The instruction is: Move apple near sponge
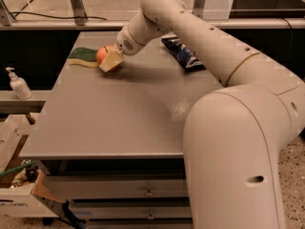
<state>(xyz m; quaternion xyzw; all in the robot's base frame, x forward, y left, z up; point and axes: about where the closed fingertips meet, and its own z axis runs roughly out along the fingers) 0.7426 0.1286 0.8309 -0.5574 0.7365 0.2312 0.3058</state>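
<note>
The red-orange apple (102,54) is at the far left of the grey table (119,113), right beside the sponge. The sponge (83,57) lies flat with its dark green top over a pale yellow base, and its right end touches or nearly touches the apple. My gripper (110,60) reaches in from the right and is opening at the apple. One pale finger (111,61) covers the apple's front right side; the other finger is hidden behind it. The apple is at table level.
A dark blue crinkly chip bag (183,52) lies at the back right of the table, partly under my arm. A white pump bottle (18,84) stands on a ledge to the left. An open cardboard box (19,190) sits on the floor at lower left.
</note>
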